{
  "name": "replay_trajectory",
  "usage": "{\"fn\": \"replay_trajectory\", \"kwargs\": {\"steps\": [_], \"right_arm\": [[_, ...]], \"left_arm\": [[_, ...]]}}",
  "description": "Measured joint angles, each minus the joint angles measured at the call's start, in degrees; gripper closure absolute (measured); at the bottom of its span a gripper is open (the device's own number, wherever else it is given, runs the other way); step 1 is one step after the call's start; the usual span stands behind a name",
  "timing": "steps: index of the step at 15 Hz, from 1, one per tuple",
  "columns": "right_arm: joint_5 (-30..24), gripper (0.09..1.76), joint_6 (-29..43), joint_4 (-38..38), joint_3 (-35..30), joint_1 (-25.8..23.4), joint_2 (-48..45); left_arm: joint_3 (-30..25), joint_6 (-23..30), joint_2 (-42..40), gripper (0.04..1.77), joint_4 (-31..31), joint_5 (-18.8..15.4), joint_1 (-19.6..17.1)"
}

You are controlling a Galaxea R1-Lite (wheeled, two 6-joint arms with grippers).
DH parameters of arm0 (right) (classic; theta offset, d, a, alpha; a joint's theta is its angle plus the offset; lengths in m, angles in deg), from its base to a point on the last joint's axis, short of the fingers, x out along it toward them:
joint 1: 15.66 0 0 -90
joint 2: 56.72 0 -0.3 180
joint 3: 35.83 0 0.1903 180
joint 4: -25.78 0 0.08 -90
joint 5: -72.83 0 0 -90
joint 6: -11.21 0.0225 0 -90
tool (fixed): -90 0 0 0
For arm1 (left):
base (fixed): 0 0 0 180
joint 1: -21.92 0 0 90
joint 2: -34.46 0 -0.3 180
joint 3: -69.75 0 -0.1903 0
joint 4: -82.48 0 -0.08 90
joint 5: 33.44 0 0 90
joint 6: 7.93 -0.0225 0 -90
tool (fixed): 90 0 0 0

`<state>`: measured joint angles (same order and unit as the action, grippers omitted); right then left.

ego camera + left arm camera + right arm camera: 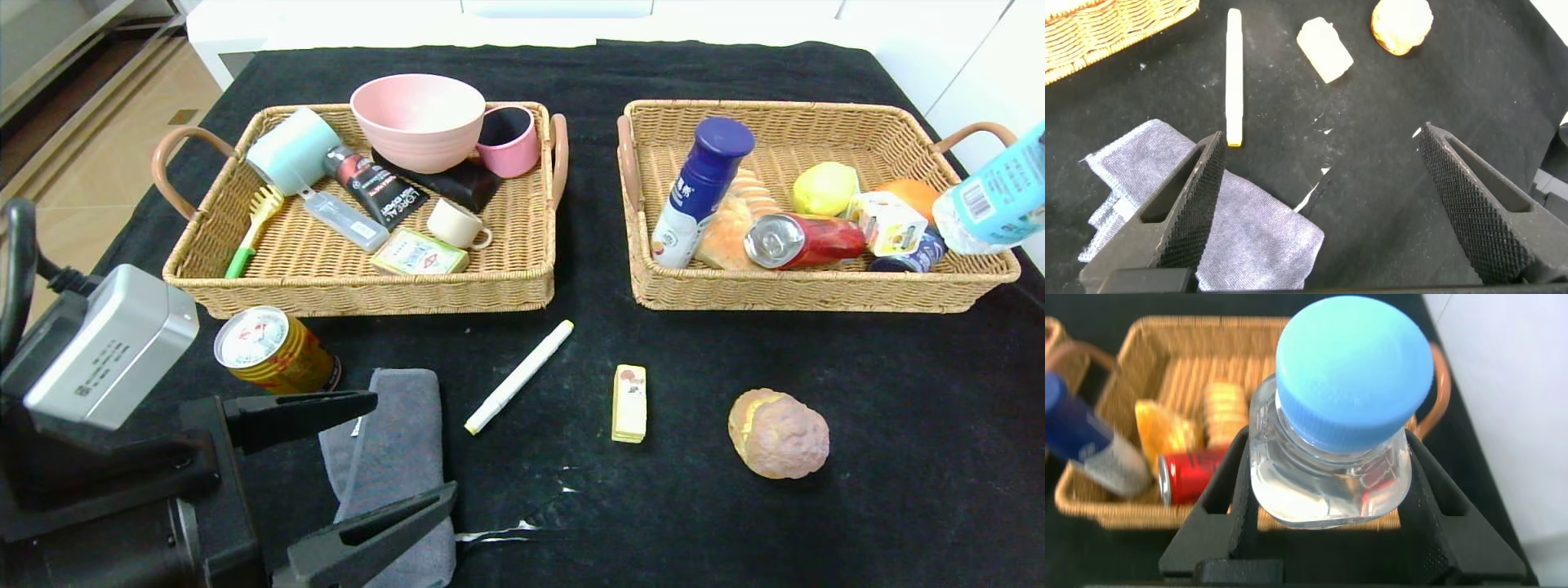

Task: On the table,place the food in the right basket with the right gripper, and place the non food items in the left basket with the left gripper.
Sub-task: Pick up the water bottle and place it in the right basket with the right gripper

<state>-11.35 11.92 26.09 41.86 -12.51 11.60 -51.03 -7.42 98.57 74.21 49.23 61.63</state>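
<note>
The water bottle, clear with a pale blue cap, is clamped between the two fingers of the right gripper and held above the far right edge of the right basket; in the head view only the labelled bottle body shows at the frame's right border, tilted over the basket's handle. That basket contains a blue-capped bottle, a red can lying on its side, bread and other packaged items.

On the table, the gold-red can stands upright just in front of the left basket. The grey towel lies folded beside the can. The white marker lies diagonally to the right of the towel, apart from it. The small yellow pack lies further right, and the brown bun sits beyond it, well apart.

The left gripper hangs above the towel with its jaws spread wide and holding nothing; in the left wrist view one finger overlaps the towel's edge.

The left basket holds a pink bowl, cups, a tube and a brush.
</note>
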Motion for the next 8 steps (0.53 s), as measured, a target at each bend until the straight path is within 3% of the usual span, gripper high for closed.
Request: {"fn": "replay_trajectory", "kwargs": {"steps": [8], "right_arm": [[0.2,0.83,0.2,-8.1,10.7,-0.6,13.2]], "left_arm": [[-0.1,0.0,0.2,0.09,0.0,-0.1,0.0]]}}
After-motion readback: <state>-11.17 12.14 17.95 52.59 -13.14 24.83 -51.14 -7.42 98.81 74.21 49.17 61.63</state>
